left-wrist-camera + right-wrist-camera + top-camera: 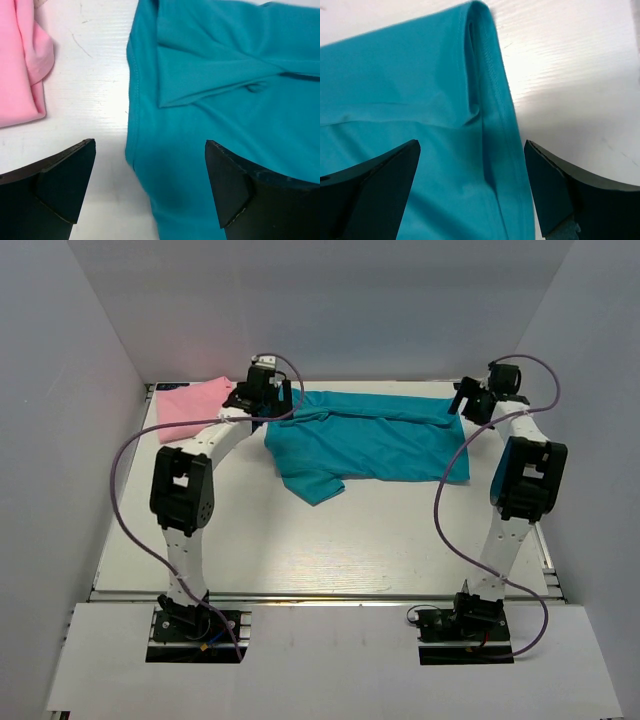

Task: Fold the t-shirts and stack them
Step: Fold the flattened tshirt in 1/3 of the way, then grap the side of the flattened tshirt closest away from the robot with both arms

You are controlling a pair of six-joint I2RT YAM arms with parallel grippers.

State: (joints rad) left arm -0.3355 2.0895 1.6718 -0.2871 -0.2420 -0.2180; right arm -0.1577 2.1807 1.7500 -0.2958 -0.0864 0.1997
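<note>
A teal t-shirt (370, 440) lies half folded across the far middle of the table, one sleeve sticking out toward the front left. A folded pink t-shirt (192, 402) lies at the far left. My left gripper (266, 412) is open over the teal shirt's left edge (150, 165), with the pink shirt (22, 65) to its left. My right gripper (462, 408) is open over the teal shirt's right hem (495, 150). Neither holds cloth.
The white table (330, 540) is bounded by grey walls at the back and both sides. Purple cables loop from each arm over the table's left and right parts.
</note>
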